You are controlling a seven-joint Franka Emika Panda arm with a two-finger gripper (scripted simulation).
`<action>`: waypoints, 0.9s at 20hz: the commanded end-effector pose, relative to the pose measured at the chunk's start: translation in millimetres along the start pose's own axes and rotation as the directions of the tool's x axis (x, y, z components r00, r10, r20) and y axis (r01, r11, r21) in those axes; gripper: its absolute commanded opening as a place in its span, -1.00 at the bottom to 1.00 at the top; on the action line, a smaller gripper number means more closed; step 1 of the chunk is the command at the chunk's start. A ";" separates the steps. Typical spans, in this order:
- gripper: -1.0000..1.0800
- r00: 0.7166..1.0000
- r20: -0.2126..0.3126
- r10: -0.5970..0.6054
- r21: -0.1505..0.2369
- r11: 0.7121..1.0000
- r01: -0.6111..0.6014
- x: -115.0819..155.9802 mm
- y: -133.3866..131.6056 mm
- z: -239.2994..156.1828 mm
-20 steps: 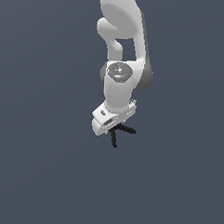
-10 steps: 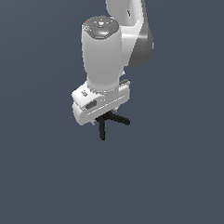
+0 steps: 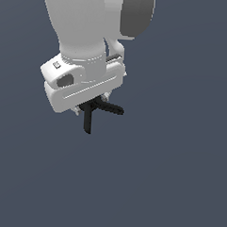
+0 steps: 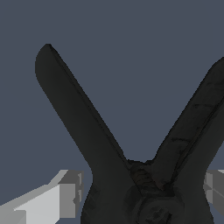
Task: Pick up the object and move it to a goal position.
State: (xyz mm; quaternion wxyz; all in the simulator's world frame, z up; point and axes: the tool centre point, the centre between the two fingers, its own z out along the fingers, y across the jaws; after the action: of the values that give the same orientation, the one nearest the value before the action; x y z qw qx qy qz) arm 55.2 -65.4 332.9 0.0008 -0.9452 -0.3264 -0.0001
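While its two thin handles spread apart, the small black spring clamp (image 3: 93, 112) sits gripped between the closed white fingers (image 4: 65, 194).

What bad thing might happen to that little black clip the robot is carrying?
1. The small black Y-shaped spring clamp sits between the white gripper fingers only near its pivot, so it might twist or slip out.
2. Its two thin handles stick out beyond the fingers, so they could bump something if the arm swings low.
3. The exterior view mostly hides the grip, so a loose hold would be hard to spot.
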 end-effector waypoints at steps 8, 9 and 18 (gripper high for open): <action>-1.00 1.000 0.000 0.000 -0.001 1.000 0.000 -1.8 22.3 -45.9; -1.00 1.000 0.000 0.000 -0.001 1.000 0.000 -1.8 23.6 -48.5; -1.00 1.000 0.001 0.000 -0.001 1.000 0.000 -1.4 29.2 -58.2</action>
State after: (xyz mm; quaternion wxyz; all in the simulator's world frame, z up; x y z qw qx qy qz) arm 71.6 -89.2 389.3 0.0005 -0.9453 -0.3262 0.0008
